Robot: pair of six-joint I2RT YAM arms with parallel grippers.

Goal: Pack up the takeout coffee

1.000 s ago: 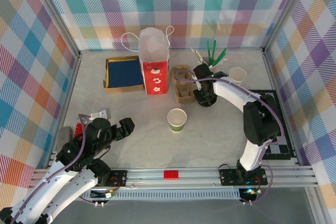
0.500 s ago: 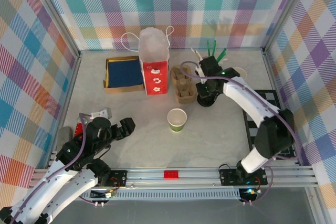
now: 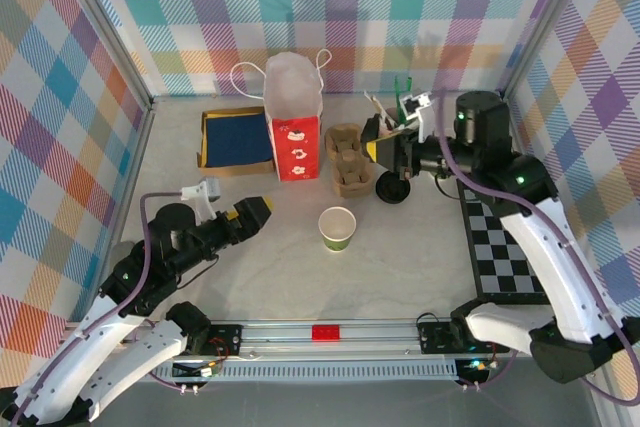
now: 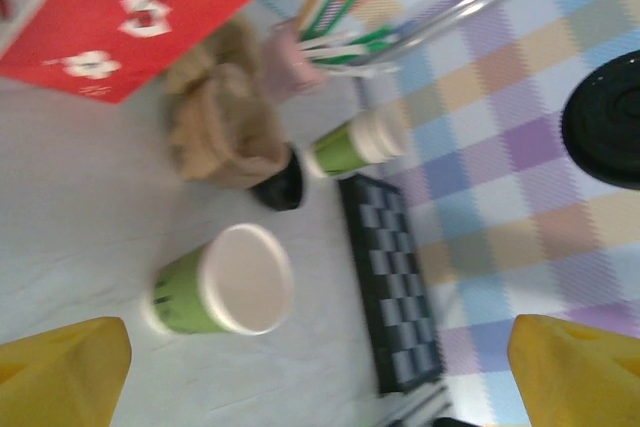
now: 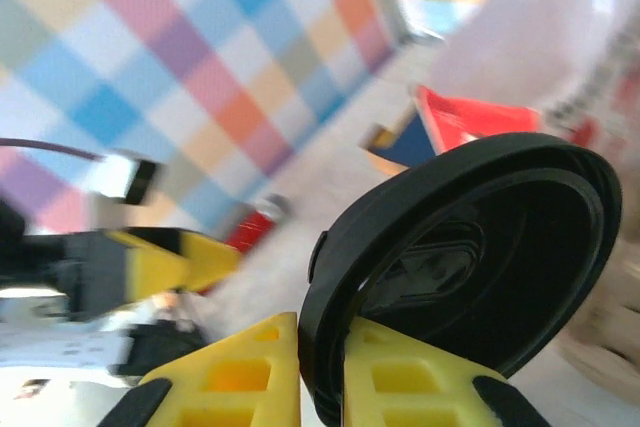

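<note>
Capping about to begin
Your left gripper (image 3: 258, 209), jaws wide apart, has stretched toward table (image 3: 420, 267) centre. Red bag (image 3: 296, 147) waits at its 1 o'clock. The takeout coffee (image 3: 337, 228) stands mid-table, open-topped. At its 1 o'clock your right gripper (image 5: 318, 327) has lifted, clamped on a black lid (image 5: 480, 237): capping likely comes next.

Table (image 3: 260, 277) lies bare around the lidless cup (image 3: 337, 228), cardboard carrier (image 3: 349, 172) behind.

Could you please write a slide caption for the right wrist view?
Right gripper pinching a round black plastic lid by its rim, red bag blurred behind.
</note>
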